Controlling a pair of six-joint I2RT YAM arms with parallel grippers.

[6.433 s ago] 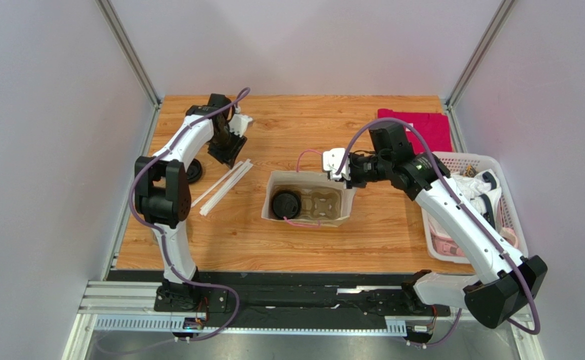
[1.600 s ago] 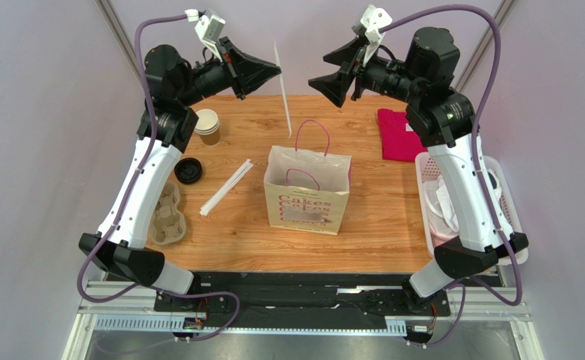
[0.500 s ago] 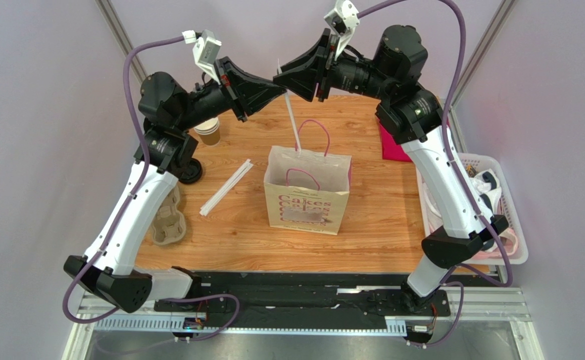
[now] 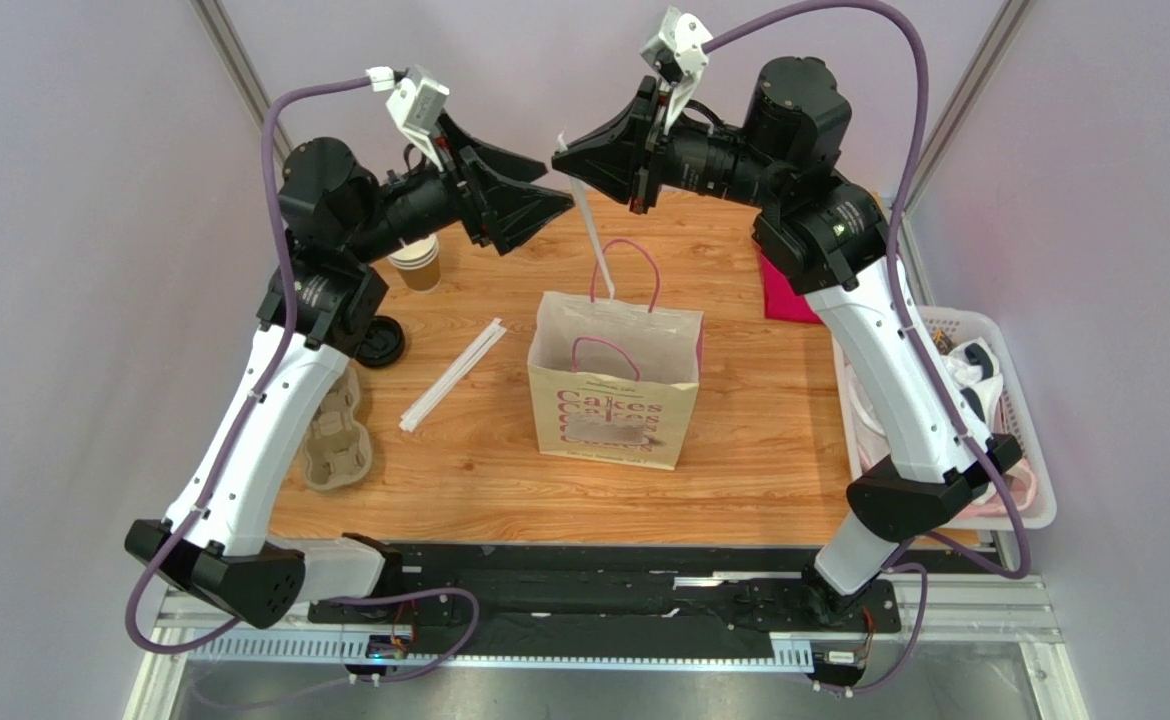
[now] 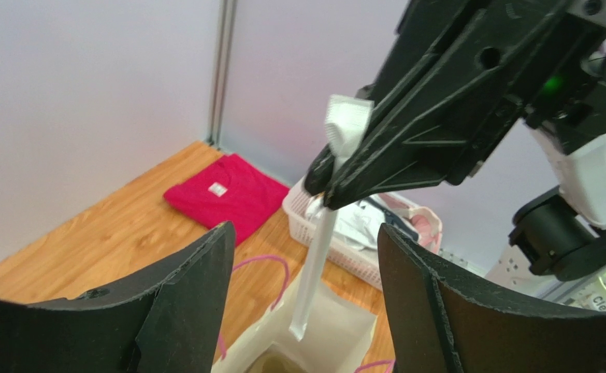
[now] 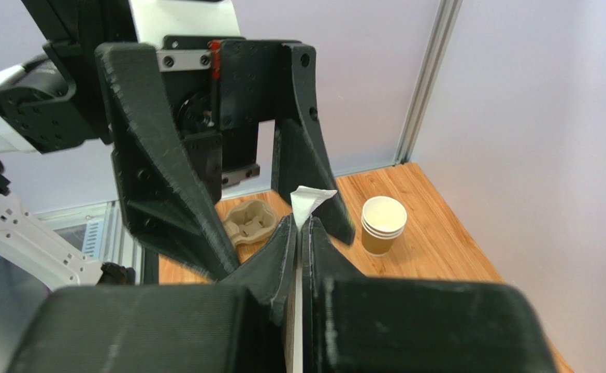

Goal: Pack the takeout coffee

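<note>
The right gripper (image 4: 566,156) is raised above the table, fingers pressed together on the top of a white paper-wrapped straw (image 4: 590,234). The straw hangs down over the open mouth of the cream paper bag (image 4: 617,393); whether its lower tip touches the bag cannot be told. The left gripper (image 4: 546,183) is just beside it with its fingers apart, one on each side of the straw and holding nothing. The bag's inside is barely visible.

The takeout coffee cup (image 6: 383,225) stands at the far left of the table, well apart from the bag, open-topped. From above the left arm covers part of it. Its black lid (image 4: 381,345) lies nearer, half hidden under the same arm. The grey cup carrier (image 4: 339,435) sits at the left edge. The right arm cuts off the red shirt (image 5: 220,190), and the contents of the white basket (image 4: 949,321) are hard to make out.
</note>
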